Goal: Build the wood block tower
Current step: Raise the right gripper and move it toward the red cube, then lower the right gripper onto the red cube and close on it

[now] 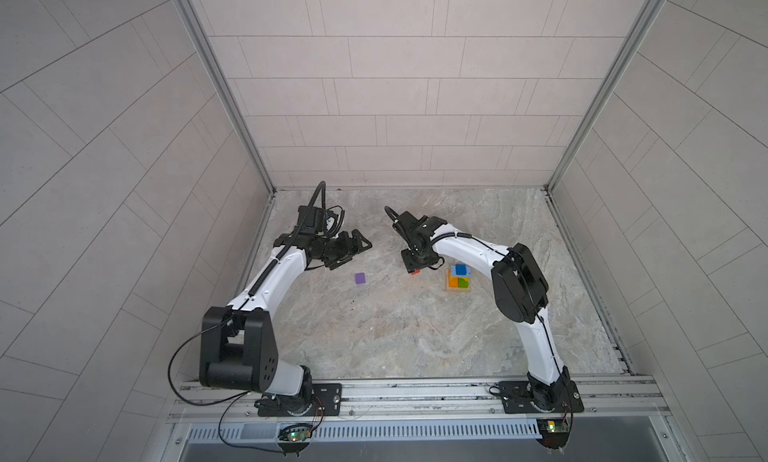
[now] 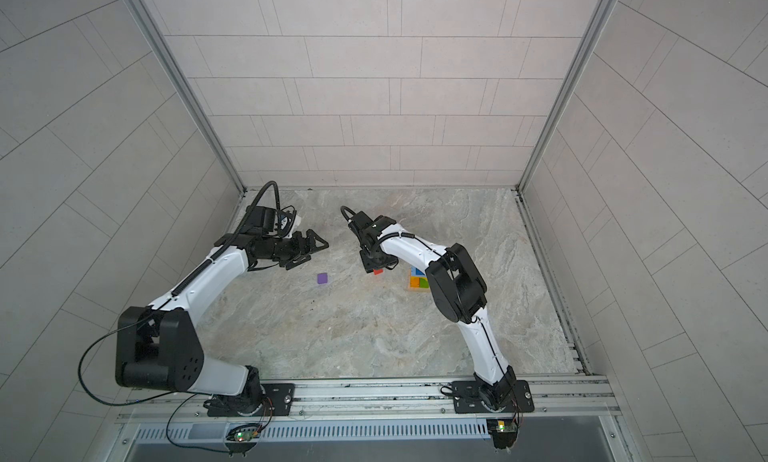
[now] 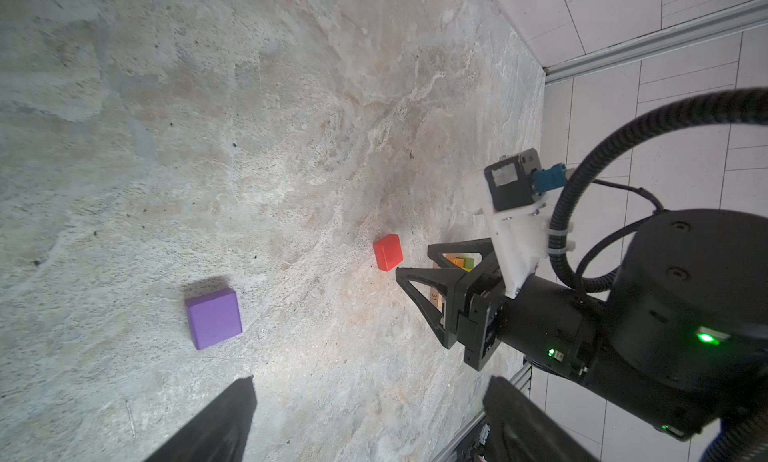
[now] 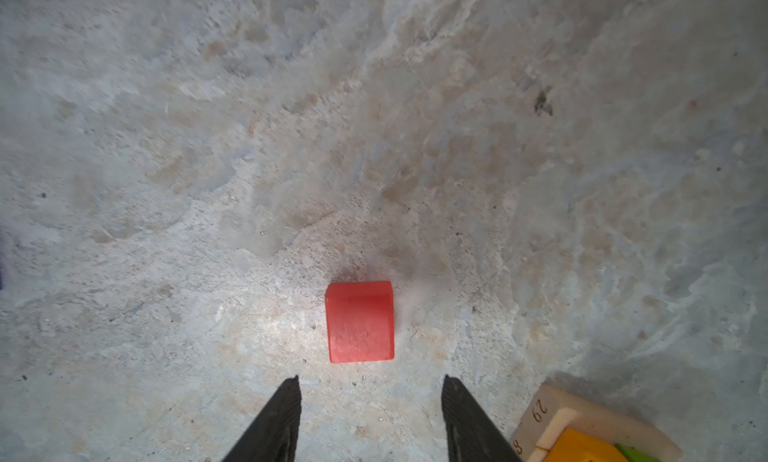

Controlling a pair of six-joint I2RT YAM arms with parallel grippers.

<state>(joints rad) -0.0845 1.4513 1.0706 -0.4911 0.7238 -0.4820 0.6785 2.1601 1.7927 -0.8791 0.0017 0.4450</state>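
The tower (image 1: pixel 458 279) stands right of the middle of the table, beside the right arm's forearm. It is a small stepped stack: a flat tan square base of plain wood with rounded edges and inked numbers on its side, smooth painted orange and green bricks on that, a yellow edge showing, and blue blocks uppermost. Just left of it on the table lies a small red wooden cube (image 4: pixel 359 321), matte, with softened corners, apart from the stack. The right gripper (image 4: pixel 370 381) hangs over the red cube, its black wedge-shaped fingers spread and gripping nothing; in the right wrist view the cube sits just beyond the fingertips. Further left, well apart, a purple wooden cube (image 1: pixel 360 278) rests flat on the table. Behind it the left gripper (image 1: pixel 353 252) hovers with its open-framed triangular fingers wide and empty. We see all this on a mottled grey-beige, stone-patterned tabletop (image 1: pixel 395 335), rough and speckled up close.
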